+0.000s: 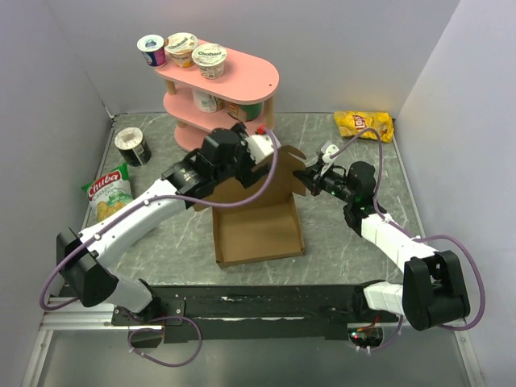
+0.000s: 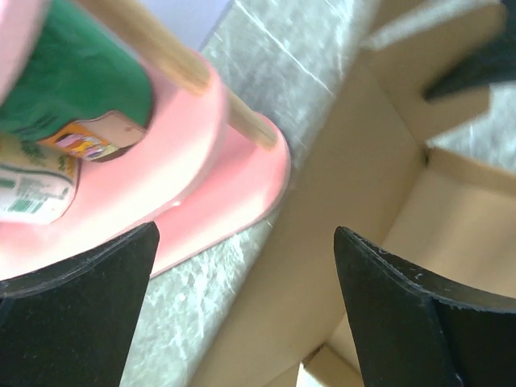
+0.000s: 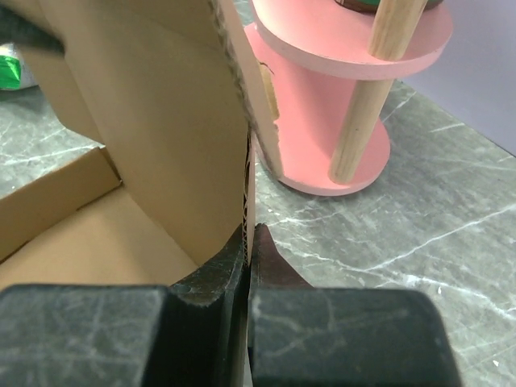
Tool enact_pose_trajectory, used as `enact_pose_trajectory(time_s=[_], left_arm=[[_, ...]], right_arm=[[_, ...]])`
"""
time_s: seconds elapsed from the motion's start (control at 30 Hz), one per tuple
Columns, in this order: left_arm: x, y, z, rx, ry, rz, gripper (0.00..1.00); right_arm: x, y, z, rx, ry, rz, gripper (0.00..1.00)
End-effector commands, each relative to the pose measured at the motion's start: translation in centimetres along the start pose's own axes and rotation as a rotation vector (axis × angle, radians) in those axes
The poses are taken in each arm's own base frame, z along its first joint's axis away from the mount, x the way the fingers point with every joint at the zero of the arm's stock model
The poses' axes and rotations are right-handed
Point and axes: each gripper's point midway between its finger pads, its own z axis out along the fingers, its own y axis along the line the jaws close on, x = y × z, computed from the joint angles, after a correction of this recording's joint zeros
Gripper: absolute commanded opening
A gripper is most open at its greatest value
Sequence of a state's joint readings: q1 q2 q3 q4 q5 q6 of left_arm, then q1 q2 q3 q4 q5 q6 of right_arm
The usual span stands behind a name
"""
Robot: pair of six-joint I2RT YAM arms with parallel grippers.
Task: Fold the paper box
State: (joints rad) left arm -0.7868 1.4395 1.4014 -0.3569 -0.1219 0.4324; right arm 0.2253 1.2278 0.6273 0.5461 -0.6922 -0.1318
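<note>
Centrally on the grey marbled table (image 1: 322, 258) sits the paper box (image 1: 258, 234) — plain brown cardboard, its shallow tray already formed with low walls, its tall, notched back flap standing upright. The right gripper (image 3: 248, 240) has its fingers pressed together on that flap's right edge, pinching the cardboard. The left gripper (image 2: 246, 238) hovers at the flap's top with fingers spread wide, cardboard showing in the gap. Just behind stands a pink tiered shelf (image 1: 250, 81) — three yogurt cups (image 1: 184, 48) on top, more tubs below.
</note>
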Motion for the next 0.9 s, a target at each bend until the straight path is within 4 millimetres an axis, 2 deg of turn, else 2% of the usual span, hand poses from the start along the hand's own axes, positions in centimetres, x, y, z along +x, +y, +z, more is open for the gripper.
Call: enact_pose_trajectory(time_s=[0.0,0.03,0.07,0.1,0.13,0.17,0.2,0.23,0.33,0.37,0.4,0.47,0.6,0.63,0.7,0.73,0.8,0.83,0.87], left_arm=[[-5.7,4.7,-2.7,-0.056,-0.241,-0.168,0.96],[-6.8,5.7,-3.3,-0.079,-0.302,-0.211,0.96],[-7.3,6.3,-4.6,-0.09,-0.347,-0.237,0.96],[-7.1,7.7,-5.4,-0.127,-0.372,-0.269,0.96],[-8.0,8.9,-6.4,-0.152,-0.441,-0.329,0.96],[-7.1,9.1,-7.4,-0.154,-0.453,-0.365,0.96],[-6.4,10.9,-8.3,-0.188,-0.481,-0.445,0.96],[-5.9,11.6,-8.9,-0.188,-0.496,-0.496,0.96],[-2.2,12.1,-9.6,-0.176,-0.467,-0.622,0.96],[-0.3,11.5,-9.3,-0.169,-0.441,-0.652,0.96],[1.2,11.9,-9.3,-0.181,-0.425,-0.702,0.96],[3.5,11.3,-9.4,-0.158,-0.412,-0.75,0.96],[6.5,11.5,-11.1,-0.147,-0.479,-0.862,0.96],[8.1,10.2,-10.8,-0.112,-0.463,-0.893,0.96],[8.0,9.8,-11.6,-0.091,-0.531,-0.908,0.96],[9.3,8.4,-11.0,-0.059,-0.518,-0.929,0.96],[8.6,7.7,-11.8,-0.027,-0.598,-0.907,0.96],[9.6,6.6,-11.6,-0.005,-0.592,-0.922,0.96],[9.8,6.4,-11.7,-0.004,-0.601,-0.925,0.96]], right_arm=[[-1.0,-0.8,-0.4,0.045,-0.028,-0.046,0.0],[-0.9,-0.9,-0.4,0.051,-0.026,-0.048,0.0],[-0.9,-1.3,-0.5,0.068,-0.026,-0.054,0.0],[-0.8,-1.3,-0.6,0.074,-0.024,-0.055,0.0],[-0.8,-1.5,-0.7,0.083,-0.023,-0.056,0.0],[-0.9,-1.8,-0.9,0.092,-0.025,-0.062,0.0],[-0.9,-1.9,-1.0,0.099,-0.026,-0.061,0.0],[-1.0,-2.1,-1.2,0.105,-0.029,-0.06,0.0],[-0.9,-2.5,-1.4,0.116,-0.027,-0.055,0.0],[-1.0,-2.6,-1.4,0.117,-0.028,-0.056,0.0],[-0.9,-2.7,-1.5,0.12,-0.027,-0.054,0.0],[-0.9,-2.8,-1.5,0.122,-0.029,-0.049,0.0],[-0.8,-3.2,-1.6,0.132,-0.025,-0.043,0.0],[-0.6,-3.4,-1.7,0.141,-0.023,-0.038,0.0],[-0.6,-3.5,-1.7,0.147,-0.025,-0.037,0.0],[-0.5,-3.6,-1.7,0.149,-0.023,-0.033,0.0],[-0.5,-3.6,-1.7,0.149,-0.023,-0.032,0.0],[-0.6,-3.7,-1.7,0.149,-0.025,-0.032,0.0],[-0.6,-3.6,-1.7,0.148,-0.027,-0.033,0.0]])
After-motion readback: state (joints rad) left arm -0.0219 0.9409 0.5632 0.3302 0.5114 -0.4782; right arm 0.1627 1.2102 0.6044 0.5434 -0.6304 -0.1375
